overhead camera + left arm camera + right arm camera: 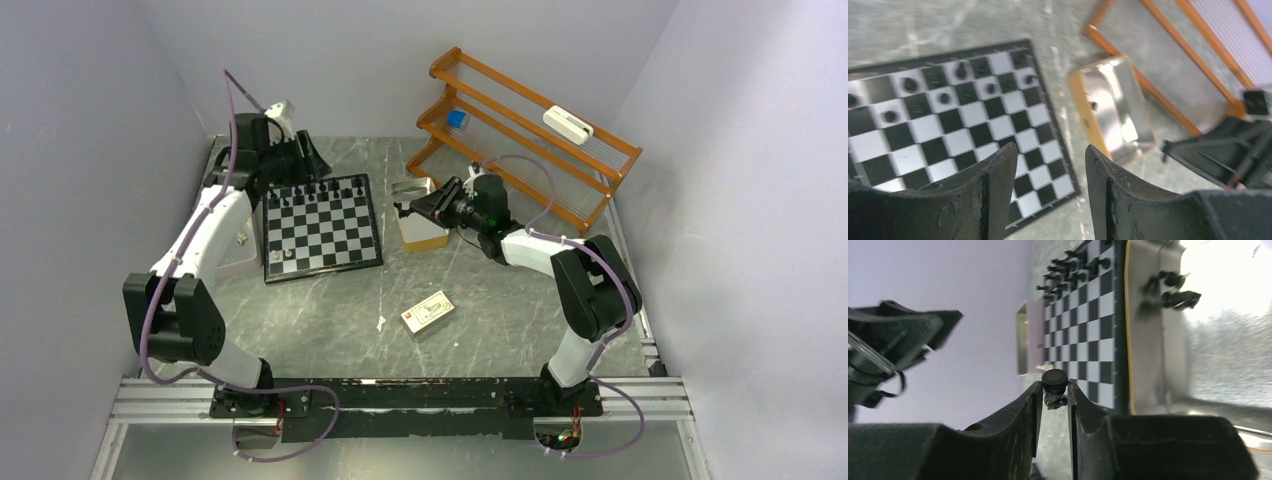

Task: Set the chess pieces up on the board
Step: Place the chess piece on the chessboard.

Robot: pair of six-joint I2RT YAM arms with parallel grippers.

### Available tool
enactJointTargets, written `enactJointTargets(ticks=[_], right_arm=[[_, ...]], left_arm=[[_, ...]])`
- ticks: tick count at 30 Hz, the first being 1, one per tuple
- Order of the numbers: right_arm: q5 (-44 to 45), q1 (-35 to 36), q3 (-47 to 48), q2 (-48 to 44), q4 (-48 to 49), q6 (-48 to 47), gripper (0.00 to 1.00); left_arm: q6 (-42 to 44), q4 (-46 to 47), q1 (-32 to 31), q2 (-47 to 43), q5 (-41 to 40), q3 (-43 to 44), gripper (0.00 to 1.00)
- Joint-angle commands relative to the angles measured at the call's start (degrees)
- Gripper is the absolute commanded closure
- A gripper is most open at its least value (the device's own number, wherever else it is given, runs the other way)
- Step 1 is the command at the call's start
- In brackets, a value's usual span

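We see the right gripper (1054,396) clamped on a black piece (1054,379), held at the box (420,228) just right of the board (322,232). The left gripper (1050,157) hangs with fingers apart and empty by the board's far edge. Black pieces (318,192) occupy the far rows.

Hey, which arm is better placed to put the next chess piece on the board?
Right: the right gripper pinches a black piece close beside the board, while the left gripper hangs open and empty above it.
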Motion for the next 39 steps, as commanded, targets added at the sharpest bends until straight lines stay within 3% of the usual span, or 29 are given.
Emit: enactJointTargets(ticks=[1, 11, 17, 22, 39], right_arm=[[-4.0, 0.0, -2.4, 1.2, 13.8, 16.5, 0.72], [-2.3, 1.1, -5.5, 1.3, 22.5, 27.5, 0.73], [-3.7, 2.0, -6.5, 2.5, 26.4, 31.7, 0.73], [-4.4, 2.1, -7.5, 3.4, 29.6, 35.0, 0.73], [-4.3, 2.2, -8.8, 4.2, 34.4, 38.9, 0.74]], left_arm=[[-2.8, 7.9, -4.8, -5.5, 7.2, -4.7, 0.43], [-5.1, 19.5, -14.9, -8.4, 10.4, -12.8, 0.46], [4.1, 20.9, -20.0, -6.3, 8.4, -12.9, 0.46], [5.2, 26.5, -23.2, -7.8, 6.1, -15.0, 0.49], [10.5, 25.2, -28.9, -5.8, -1.8, -15.2, 0.62]])
